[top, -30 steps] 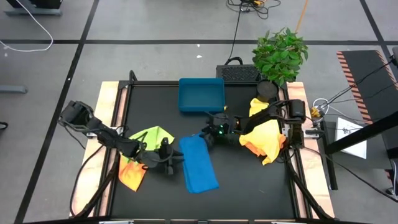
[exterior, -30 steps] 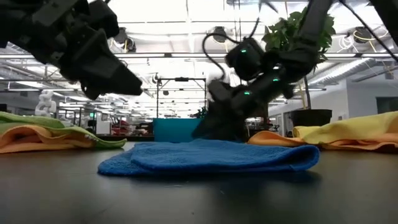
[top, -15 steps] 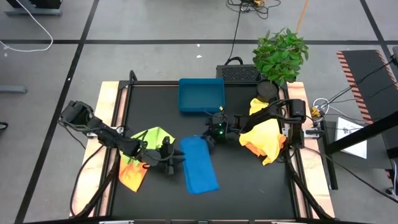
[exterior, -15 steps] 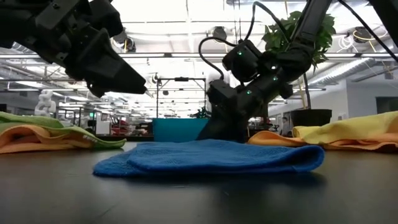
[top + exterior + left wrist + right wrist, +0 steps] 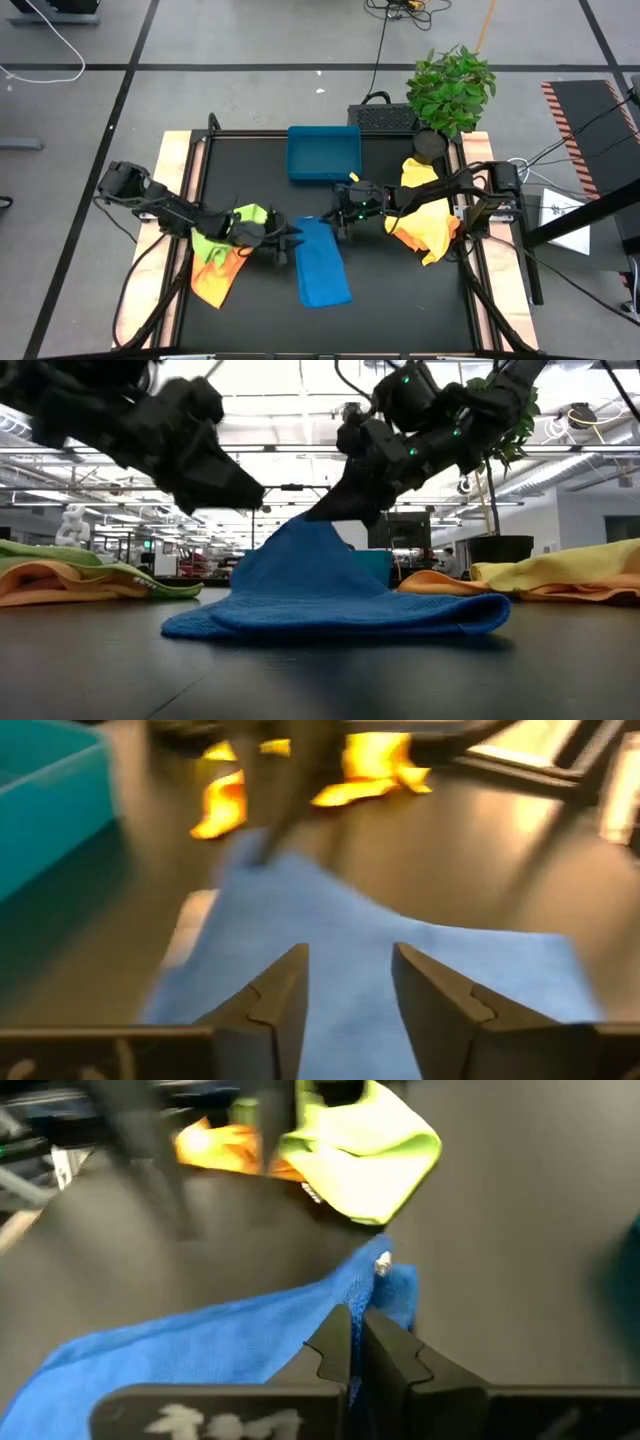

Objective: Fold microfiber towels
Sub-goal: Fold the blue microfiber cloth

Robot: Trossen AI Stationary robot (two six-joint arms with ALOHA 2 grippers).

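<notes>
A folded blue microfiber towel (image 5: 322,265) lies in the middle of the black table, with its far end pulled up into a peak (image 5: 303,532). My right gripper (image 5: 337,226) is shut on that peak. My left gripper (image 5: 292,245) hovers open just left of the towel's far end, its fingers (image 5: 285,995) above the blue cloth and touching nothing. A lime green towel (image 5: 238,218) lies partly over an orange one (image 5: 213,282) at the table's left. Yellow and orange towels (image 5: 425,215) are heaped at the right. My right gripper pinches the blue towel's far end (image 5: 345,1295) between its two shut fingers, beside a corner with a small white tag (image 5: 383,1263). The fingers slant down from the table's right. The held end is lifted off the table and the cloth slopes down to the rest (image 5: 340,610), which lies flat.
A rigid blue tray (image 5: 324,152) stands at the table's far middle. A potted plant (image 5: 450,85) stands at the far right corner. Bare black table shows near the front edge (image 5: 400,300).
My right gripper has shut on the blue towel's far end and risen, rolling as it went, so that end now stands up in a peak while the near part stays flat. My left gripper has swung toward the table's right, up to the towel.
</notes>
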